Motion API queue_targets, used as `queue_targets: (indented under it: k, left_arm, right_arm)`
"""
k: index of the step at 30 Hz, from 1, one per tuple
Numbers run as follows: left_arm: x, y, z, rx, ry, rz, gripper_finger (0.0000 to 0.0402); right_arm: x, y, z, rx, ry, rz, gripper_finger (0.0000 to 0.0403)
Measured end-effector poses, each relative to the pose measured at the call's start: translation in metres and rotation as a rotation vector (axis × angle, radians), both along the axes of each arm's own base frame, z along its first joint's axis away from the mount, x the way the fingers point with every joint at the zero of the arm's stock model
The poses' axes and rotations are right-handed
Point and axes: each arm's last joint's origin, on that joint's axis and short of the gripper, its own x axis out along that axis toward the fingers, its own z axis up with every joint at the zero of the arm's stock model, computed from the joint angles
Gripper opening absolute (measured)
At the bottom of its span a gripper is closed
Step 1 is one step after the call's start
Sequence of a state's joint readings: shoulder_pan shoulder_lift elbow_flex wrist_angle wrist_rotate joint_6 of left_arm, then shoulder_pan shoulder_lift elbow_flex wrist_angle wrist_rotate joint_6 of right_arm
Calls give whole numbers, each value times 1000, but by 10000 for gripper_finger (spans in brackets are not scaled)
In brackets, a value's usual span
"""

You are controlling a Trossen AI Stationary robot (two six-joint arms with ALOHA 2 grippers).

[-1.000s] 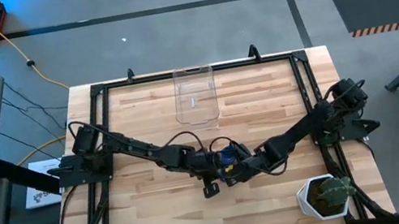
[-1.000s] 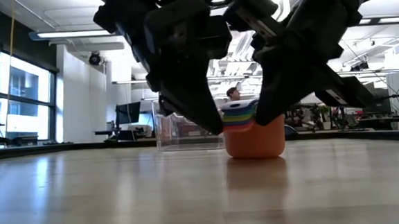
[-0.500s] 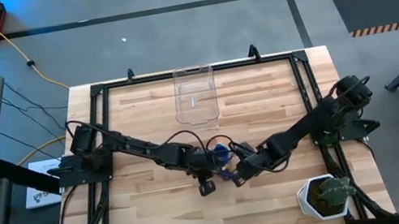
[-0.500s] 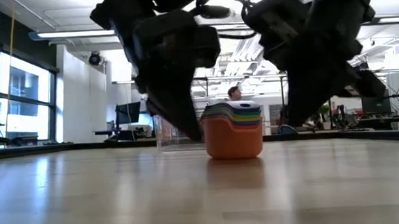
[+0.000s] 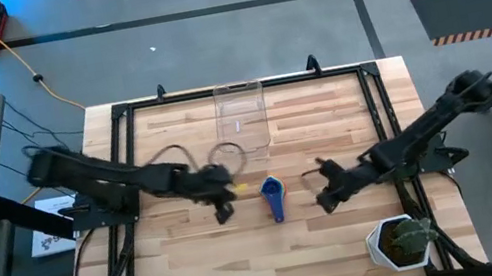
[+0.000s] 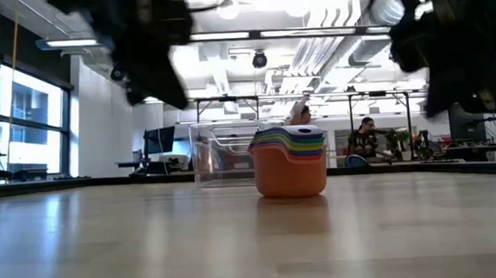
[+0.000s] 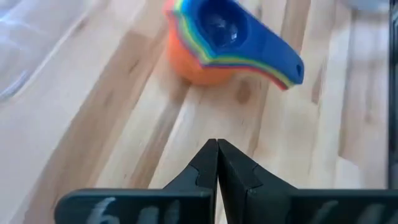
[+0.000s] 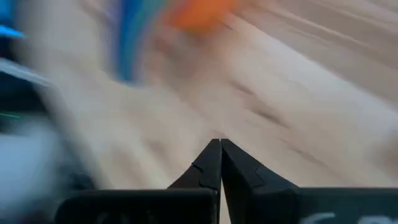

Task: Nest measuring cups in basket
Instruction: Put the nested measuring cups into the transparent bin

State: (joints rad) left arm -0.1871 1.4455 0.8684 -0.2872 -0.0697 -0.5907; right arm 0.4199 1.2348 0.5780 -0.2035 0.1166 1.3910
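Observation:
The measuring cups (image 5: 271, 192) stand nested in one stack on the table by the orange outer cup's base (image 6: 291, 178), with their stacked blue-topped handles (image 7: 267, 55) pointing toward the near edge. The stack is outside the clear basket (image 5: 240, 117), which stands nearer the far edge. My left gripper (image 5: 222, 209) is shut and empty to the left of the stack. My right gripper (image 5: 324, 200) is shut and empty to its right. Both hang above the table in the low view.
A white pot with a green plant (image 5: 401, 241) stands at the near right corner. A black frame (image 5: 120, 114) runs around the table's edges. People show in the room beyond the table (image 6: 367, 140).
Both grippers have drawn back from the cup stack and risen, the left toward the table's left edge and the right toward its right edge. The stack first slid a little to the left and now stands alone on the table.

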Motion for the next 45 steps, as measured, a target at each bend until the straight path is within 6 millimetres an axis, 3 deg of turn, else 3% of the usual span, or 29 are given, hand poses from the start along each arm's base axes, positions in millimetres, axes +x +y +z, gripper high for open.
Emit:
queue_targets:
  k: [3,5,9,20,25,33,41,45]
  left_arm:
    - [-21,3,6,-53,-100,80,0]
    - [-32,4,8,-85,-136,127,0]
    - [-39,6,11,-115,-199,191,0]
    - [-37,5,10,-150,-212,205,0]
    - [-36,5,11,-162,-217,215,0]
    - [-36,5,10,-161,-211,216,0]
    - [-37,5,10,-159,-207,216,0]
    - [-37,5,10,-172,-205,202,0]
  right_arm:
    - [-7,-1,0,104,-301,-133,0]
    - [-9,-4,-3,159,-408,-217,0]
    - [-11,-3,-8,217,-408,-193,28]
    - [-4,-13,-14,261,-326,-112,257]
    - [-3,-14,-19,261,-293,-90,324]
    - [13,-9,-35,278,-343,-182,343]
    - [52,8,-53,236,-302,-209,344]
    - [55,9,-60,253,-281,-244,340]
